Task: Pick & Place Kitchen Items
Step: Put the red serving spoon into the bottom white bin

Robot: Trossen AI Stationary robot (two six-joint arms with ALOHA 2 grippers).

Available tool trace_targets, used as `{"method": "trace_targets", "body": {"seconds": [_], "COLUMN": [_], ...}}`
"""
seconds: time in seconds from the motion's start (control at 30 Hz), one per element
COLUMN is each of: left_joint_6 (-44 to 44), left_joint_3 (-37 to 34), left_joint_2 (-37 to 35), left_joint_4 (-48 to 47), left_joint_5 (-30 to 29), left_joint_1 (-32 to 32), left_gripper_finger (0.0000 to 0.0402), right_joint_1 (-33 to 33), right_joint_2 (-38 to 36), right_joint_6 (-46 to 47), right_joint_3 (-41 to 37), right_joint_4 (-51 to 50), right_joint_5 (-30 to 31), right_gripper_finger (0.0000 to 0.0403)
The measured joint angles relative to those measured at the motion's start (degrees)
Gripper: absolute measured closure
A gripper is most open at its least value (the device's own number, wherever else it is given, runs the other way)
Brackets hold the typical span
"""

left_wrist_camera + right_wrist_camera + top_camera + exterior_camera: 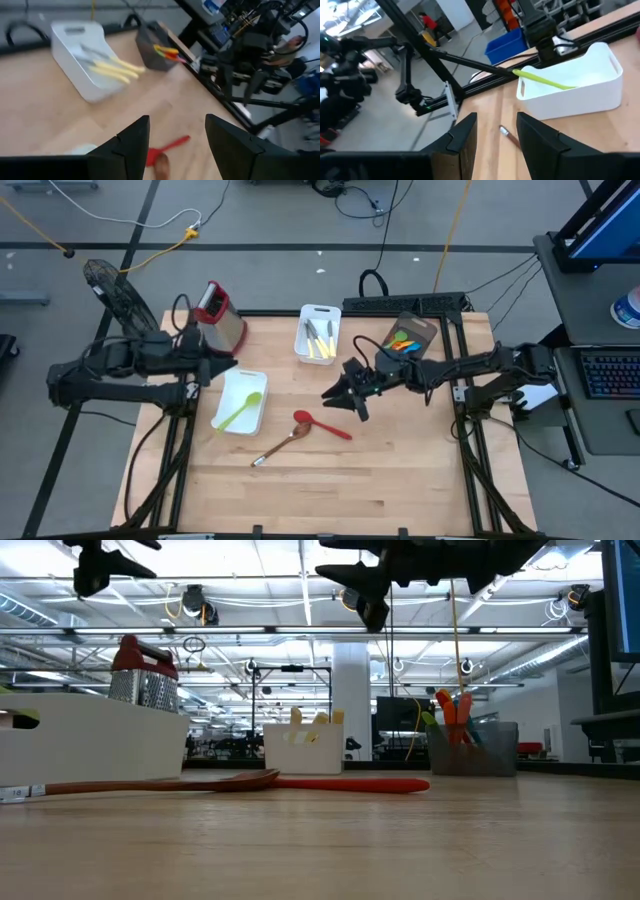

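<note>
A red spoon [322,424] and a brown wooden spoon [279,447] lie flat on the table's middle, their bowls close together. A green spoon [238,412] lies in a white bin [256,379] at the left, one end over its rim [540,79]. Cream knives [319,340] lie in a second white bin [320,310] at the far side. Orange, green and blue utensils [401,342] stand in a grey bin [424,327]. My left gripper [228,365] hovers open above the left bin's far end. My right gripper [330,392] hovers open above the red spoon's far side, empty.
A metal box grater with a red top [220,313] stands at the far left corner, close to my left gripper. Bare wood stretches along the table's near half [330,490]. The black frame rails [470,430] border the table's right and left sides.
</note>
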Motion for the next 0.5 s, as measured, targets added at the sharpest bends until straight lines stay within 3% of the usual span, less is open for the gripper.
{"method": "trace_targets", "body": {"seconds": [0.17, 0.3, 0.5], "left_joint_6": [6.0, 7.9, 10.9], "left_joint_3": [0.0, 0.0, 0.0], "left_joint_2": [-2.4, -4.6, -7.8], "left_joint_4": [0.0, 0.0, 0.0], "left_joint_5": [-5.4, -6.0, -6.0], "left_joint_1": [-1.5, -2.0, -2.6], "left_gripper_finger": [0.0202, 0.0201, 0.0201], "right_joint_1": [2.3, 4.0, 6.1], "right_joint_2": [0.0, 0.0, 0.0], "right_joint_6": [-2.8, -4.0, -10.1], "right_joint_3": [0.0, 0.1, 7.0], "right_joint_4": [0.0, -0.7, -14.9], "right_joint_5": [6.4, 11.5, 16.3], "right_gripper_finger": [0.0273, 0.0273, 0.0273]}}
